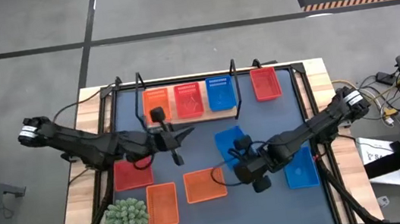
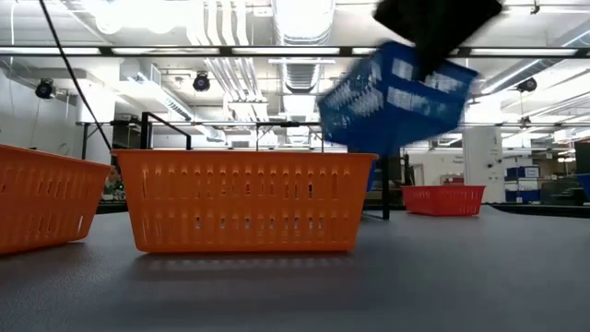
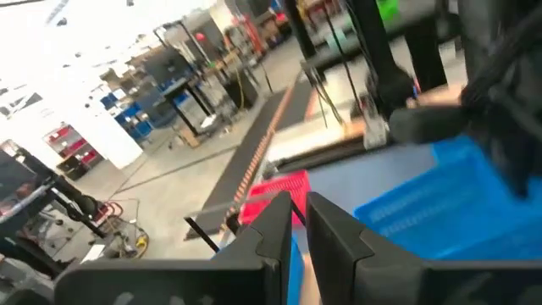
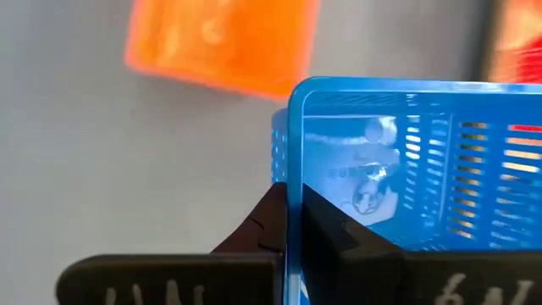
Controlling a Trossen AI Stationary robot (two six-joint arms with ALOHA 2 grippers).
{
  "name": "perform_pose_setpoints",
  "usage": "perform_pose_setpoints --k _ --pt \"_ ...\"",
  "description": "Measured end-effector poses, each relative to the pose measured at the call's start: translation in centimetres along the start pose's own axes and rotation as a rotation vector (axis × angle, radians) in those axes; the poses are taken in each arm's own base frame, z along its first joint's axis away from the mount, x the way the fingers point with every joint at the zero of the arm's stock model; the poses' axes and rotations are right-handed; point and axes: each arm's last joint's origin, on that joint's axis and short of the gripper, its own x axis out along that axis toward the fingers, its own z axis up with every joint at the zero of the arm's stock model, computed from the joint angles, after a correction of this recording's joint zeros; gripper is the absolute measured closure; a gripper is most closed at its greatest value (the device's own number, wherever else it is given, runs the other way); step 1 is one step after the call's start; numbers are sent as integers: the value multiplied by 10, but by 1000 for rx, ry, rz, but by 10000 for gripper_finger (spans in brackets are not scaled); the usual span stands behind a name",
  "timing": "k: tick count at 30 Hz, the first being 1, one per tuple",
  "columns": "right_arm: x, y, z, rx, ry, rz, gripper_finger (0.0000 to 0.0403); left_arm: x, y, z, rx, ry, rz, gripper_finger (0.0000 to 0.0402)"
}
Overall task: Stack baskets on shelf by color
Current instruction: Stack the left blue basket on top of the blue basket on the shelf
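1. Right tool [image 4: 292,216] clenched on rim of blue basket [image 4: 406,161]; low view shows it tilted, clear of the mat.
2. Step, I'd say: blue basket picked, carry pending. Next: swing it away from tool's spot to shelf [image 1: 193,117], seat it in the blue one [image 1: 220,93] there.
3. Left tool [image 1: 174,147] clamped shut, empty, just short of shelf.
4. Dark mat [image 1: 272,202] on wood tabletop; orange basket [image 1: 205,185] beside right tool. Workshop beyond: ducts, racks.

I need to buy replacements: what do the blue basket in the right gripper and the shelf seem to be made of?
The blue basket, clamped by the right gripper, looks like glossy moulded plastic: thin slotted walls, light shining through. The shelf seems a pale matte wood board in a black frame, probably metal wire, judging by its thin loops.
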Motion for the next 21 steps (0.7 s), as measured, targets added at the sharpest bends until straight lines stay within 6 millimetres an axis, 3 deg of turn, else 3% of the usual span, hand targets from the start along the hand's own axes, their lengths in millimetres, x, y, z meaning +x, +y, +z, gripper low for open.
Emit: perform_pose_setpoints --k 4,10,21 --pt "-15 -27 15 73 -65 -133 394 -14 9 3 -98 -37 6 379" --pt "-31 -85 24 158 -111 -219 394 -23 6 -11 -112 -26 -17 379" --pt "-29 -190 -6 299 -89 -215 394 -29 10 -11 -122 -45 -15 379"
